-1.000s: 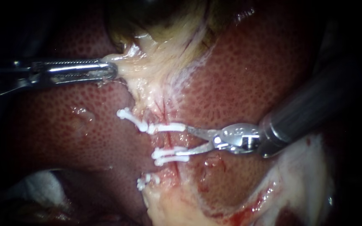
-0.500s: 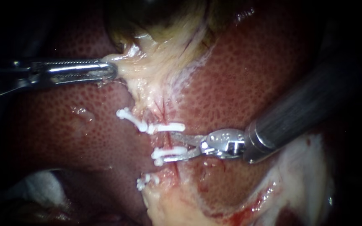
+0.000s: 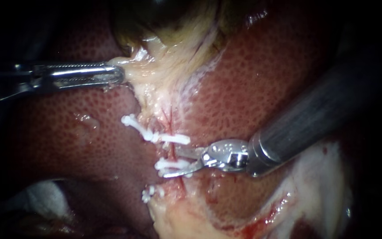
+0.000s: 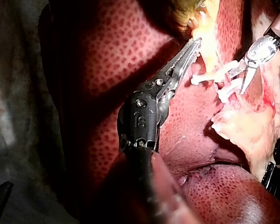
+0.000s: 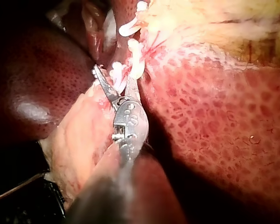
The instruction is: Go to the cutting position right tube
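Two instruments work over the liver (image 3: 253, 88), below the dark gallbladder (image 3: 164, 17). My left instrument (image 3: 113, 74) has not moved, its jaws clamped on pale tissue (image 3: 138, 71). My right instrument (image 3: 171, 162) has slid in toward the clips. Its open jaws, a second ago short of them, now reach the right tube (image 3: 172, 154) between the upper clip (image 3: 173, 139) and the lower clips (image 3: 169, 164). One blade crosses the tube and the other runs along the lower clips, so the cutting position looks nearly reached.
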